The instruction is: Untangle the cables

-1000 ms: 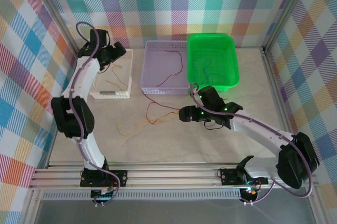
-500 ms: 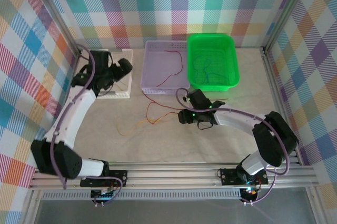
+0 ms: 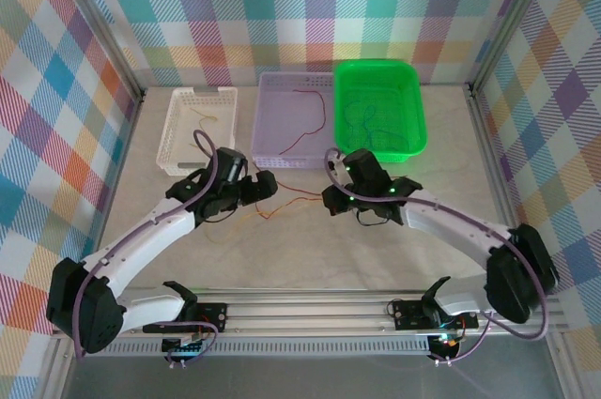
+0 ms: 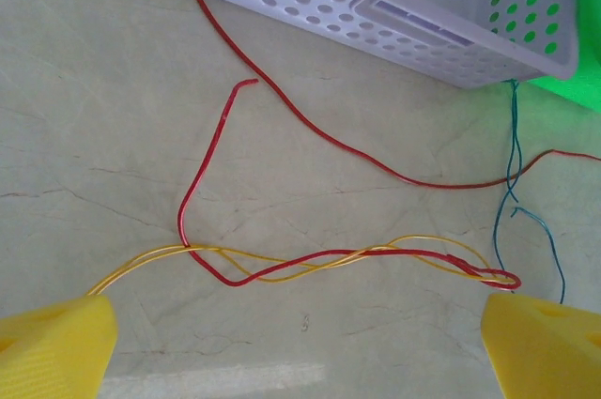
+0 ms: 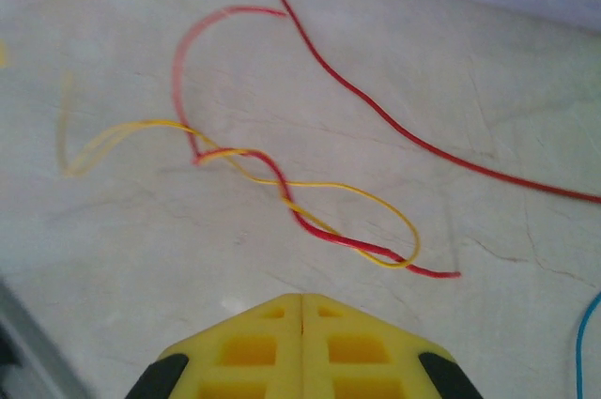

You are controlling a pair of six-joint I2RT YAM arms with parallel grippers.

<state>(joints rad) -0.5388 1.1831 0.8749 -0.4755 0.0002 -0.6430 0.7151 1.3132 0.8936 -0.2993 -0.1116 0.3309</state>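
Red and yellow cables (image 4: pixel 329 263) lie twisted on the table (image 4: pixel 94 89) beside the purple basket (image 4: pixel 394 14). The left gripper (image 4: pixel 300 347) has arrived over them, spread wide. The right gripper (image 5: pixel 302 319) has just pressed shut, seemingly empty, so untangling likely starts now.

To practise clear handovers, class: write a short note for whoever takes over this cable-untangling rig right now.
Left gripper: open, above the twisted wires.
Right gripper: shut, nothing visibly held.
On the table: red wire twisted with yellow wire, in front of the lavender basket.
Done: some wires lie in the white basket, lavender basket and green basket.
Left: separate the twisted wires; a second red wire and a teal wire lie loose on the table.
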